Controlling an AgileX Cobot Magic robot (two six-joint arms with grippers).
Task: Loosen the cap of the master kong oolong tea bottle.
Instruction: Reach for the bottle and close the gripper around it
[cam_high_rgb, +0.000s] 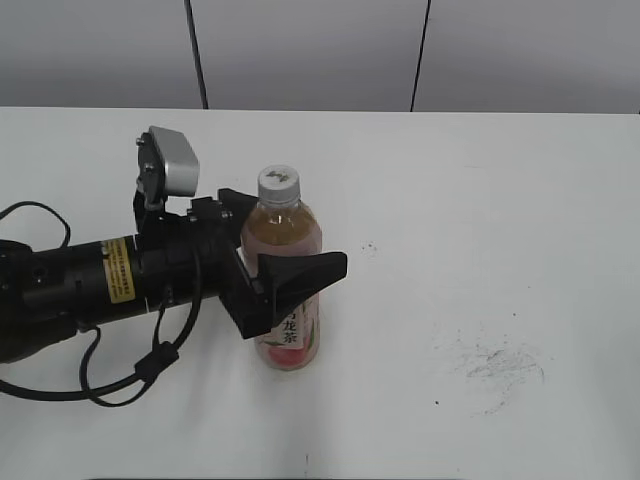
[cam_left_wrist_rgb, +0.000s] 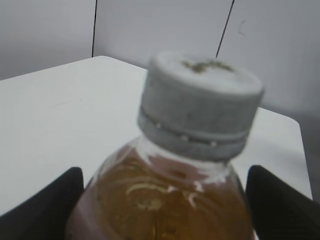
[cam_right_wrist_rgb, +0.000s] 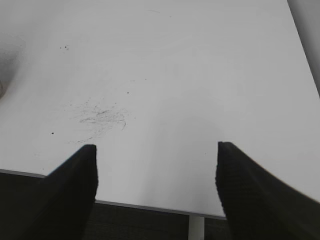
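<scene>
The master kong oolong tea bottle (cam_high_rgb: 290, 222) stands upright on the white table, amber tea inside and a pink label low down. Its light-grey cap (cam_high_rgb: 279, 181) with a small dark mark sits on the neck. My left gripper (cam_high_rgb: 283, 242) comes in from the left and is shut on the bottle's body, one finger in front and one behind. The left wrist view shows the cap (cam_left_wrist_rgb: 200, 100) close up, the bottle's shoulder (cam_left_wrist_rgb: 165, 210) and my left gripper (cam_left_wrist_rgb: 165, 175) with a finger against each side. My right gripper (cam_right_wrist_rgb: 155, 150) is open and empty, over the table's near edge.
The white table (cam_high_rgb: 480, 200) carries a dark scuff mark (cam_high_rgb: 495, 365) to the bottle's right, which also shows in the right wrist view (cam_right_wrist_rgb: 100, 116). The left arm's black cable (cam_high_rgb: 120, 385) loops on the table at the front left. A grey wall stands behind.
</scene>
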